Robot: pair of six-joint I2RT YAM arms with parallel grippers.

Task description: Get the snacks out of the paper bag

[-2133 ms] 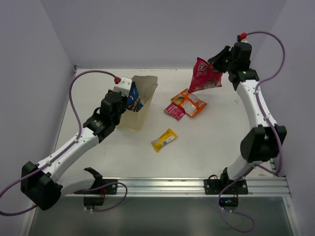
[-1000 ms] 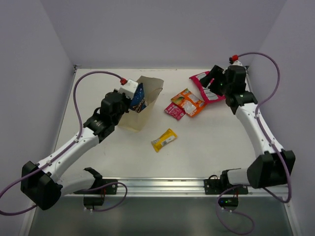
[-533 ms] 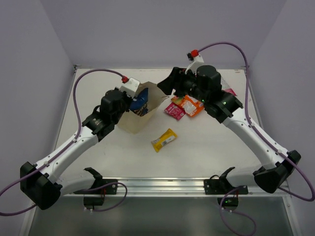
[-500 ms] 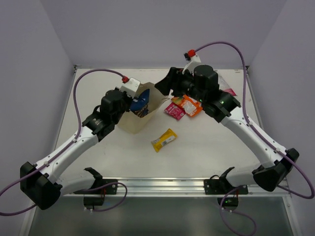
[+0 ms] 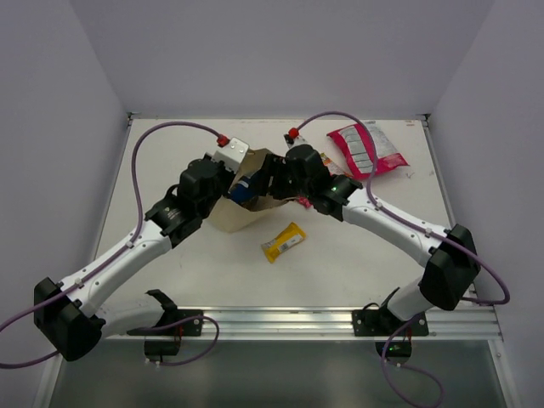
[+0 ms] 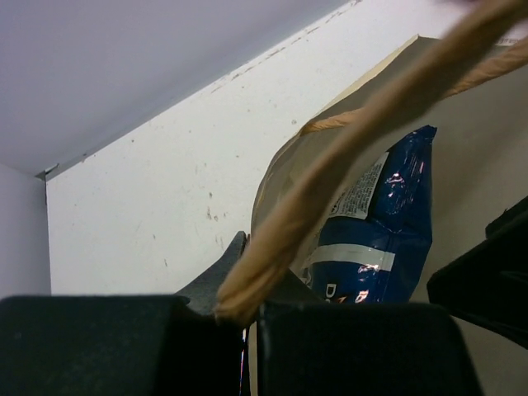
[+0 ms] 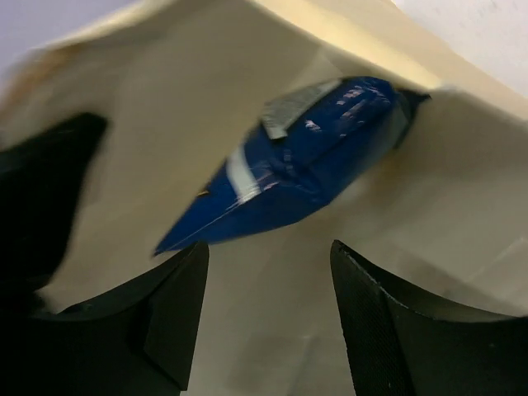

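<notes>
The tan paper bag (image 5: 231, 212) leans over with its mouth toward the right. My left gripper (image 5: 229, 176) is shut on its looped handle (image 6: 363, 124), pinched at the jaws (image 6: 247, 307). A blue-and-white snack bag (image 5: 244, 186) lies inside the bag (image 6: 381, 235). My right gripper (image 5: 270, 180) is open at the bag's mouth. In the right wrist view its fingers (image 7: 177, 318) stand inside the paper walls (image 7: 462, 223), just below the blue-and-white bag (image 7: 309, 161) and apart from it. The red-pink-and-white bag (image 5: 367, 150) lies at the back right. The yellow bar (image 5: 283, 241) lies in front of the paper bag.
My right arm (image 5: 382, 221) stretches across the middle of the table and covers most of the orange and magenta packets. Purple walls close the table on three sides. The metal rail (image 5: 340, 321) runs along the near edge.
The right gripper let go of the red-pink-and-white bag at the back right, then swung left into the paper bag's mouth. The left gripper has tipped the paper bag further to the right.
</notes>
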